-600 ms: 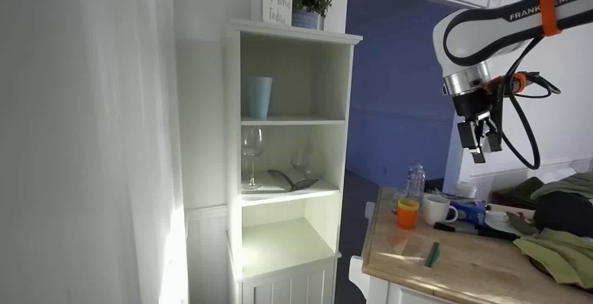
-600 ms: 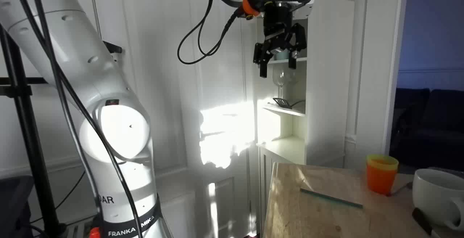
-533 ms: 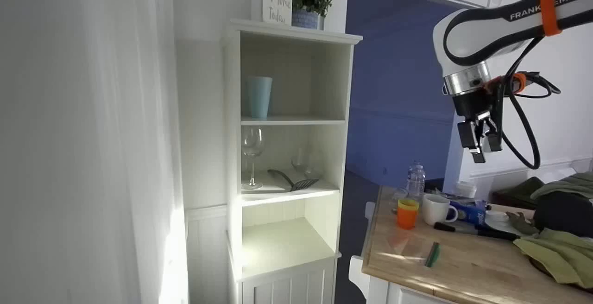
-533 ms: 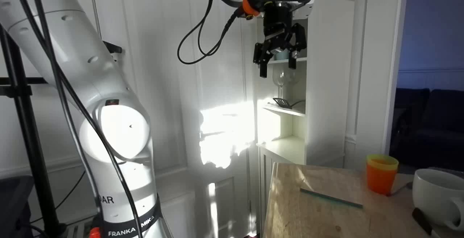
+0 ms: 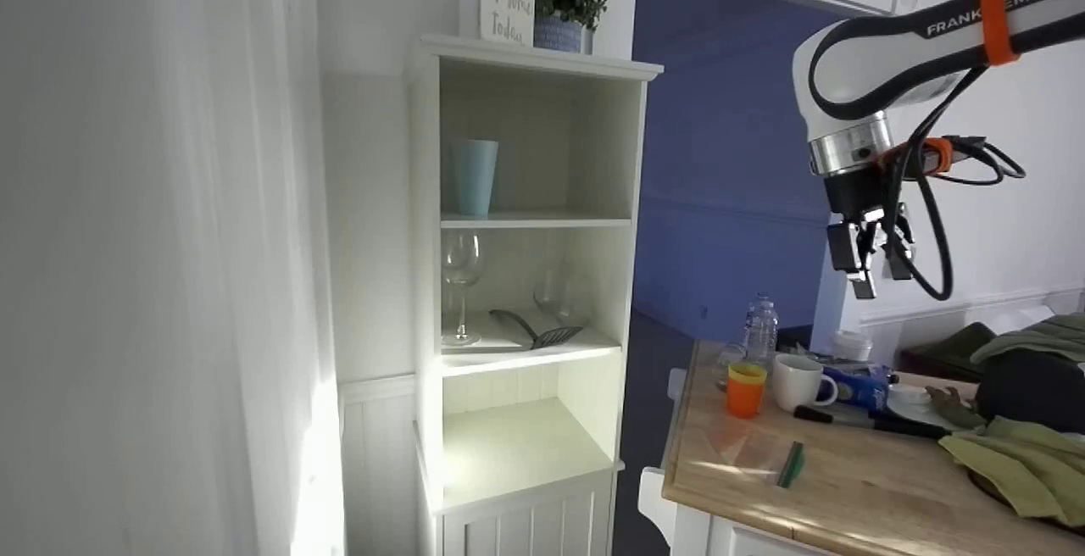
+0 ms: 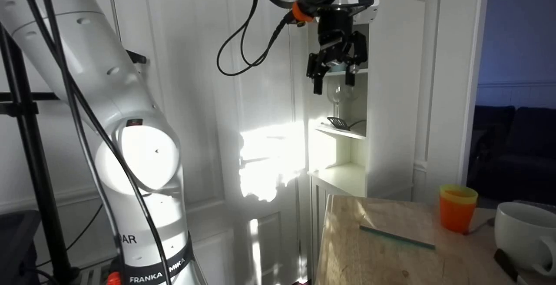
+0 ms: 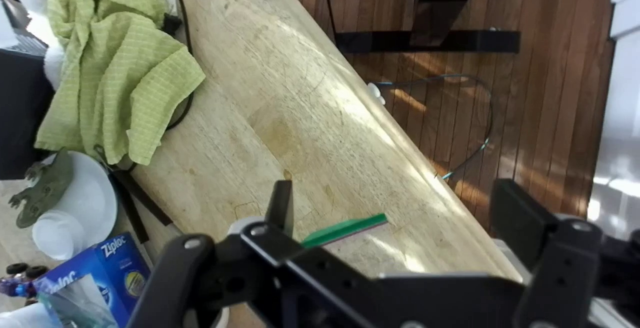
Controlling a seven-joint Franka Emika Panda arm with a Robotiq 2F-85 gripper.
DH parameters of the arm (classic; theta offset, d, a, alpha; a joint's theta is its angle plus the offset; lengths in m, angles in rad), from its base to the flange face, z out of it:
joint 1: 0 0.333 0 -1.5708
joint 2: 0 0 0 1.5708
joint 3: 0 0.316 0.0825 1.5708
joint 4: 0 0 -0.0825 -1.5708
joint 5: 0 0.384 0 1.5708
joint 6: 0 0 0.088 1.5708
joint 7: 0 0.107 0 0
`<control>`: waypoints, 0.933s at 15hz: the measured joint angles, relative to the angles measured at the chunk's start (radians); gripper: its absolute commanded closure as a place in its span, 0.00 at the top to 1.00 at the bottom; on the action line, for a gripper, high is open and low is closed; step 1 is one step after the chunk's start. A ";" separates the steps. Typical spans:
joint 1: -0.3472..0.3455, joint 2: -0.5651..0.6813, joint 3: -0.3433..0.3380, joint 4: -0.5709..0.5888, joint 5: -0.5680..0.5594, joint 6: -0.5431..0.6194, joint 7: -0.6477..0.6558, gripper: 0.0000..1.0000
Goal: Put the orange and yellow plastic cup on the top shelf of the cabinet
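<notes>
The orange cup with a yellow band (image 5: 745, 395) stands upright on the wooden table, and it also shows in an exterior view (image 6: 457, 211). It is out of view in the wrist view. The white cabinet (image 5: 431, 285) stands apart from the table; its side wall shows in an exterior view (image 6: 393, 98). Its top shelf (image 5: 559, 221) holds a light blue cup at the left, with bare board to the right. My gripper (image 5: 881, 281) is open and empty, pointing down high above the table. Its spread fingers show in an exterior view (image 6: 334, 86) and the wrist view (image 7: 392, 190).
A white mug (image 5: 797, 383) stands close beside the orange cup, with a clear bottle (image 5: 760, 331) behind. A black-handled utensil (image 5: 873, 422), Ziploc box (image 7: 107, 273), green strip (image 7: 345, 230) and green towel (image 7: 120, 63) lie on the table. Wine glasses (image 5: 462, 264) and a spatula (image 5: 542, 336) occupy the middle shelf.
My gripper has shifted and turned slightly, with its cable swinging across in front of it in an exterior view. It stays open. The cup and the cabinet's contents have not moved.
</notes>
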 measured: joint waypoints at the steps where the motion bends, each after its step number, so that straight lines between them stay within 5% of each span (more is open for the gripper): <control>1: -0.002 0.023 -0.013 0.007 0.017 0.032 0.037 1.00; 8: -0.078 0.303 -0.141 0.104 0.168 0.320 0.163 1.00; 14: -0.102 0.512 -0.158 0.206 0.385 0.536 0.286 1.00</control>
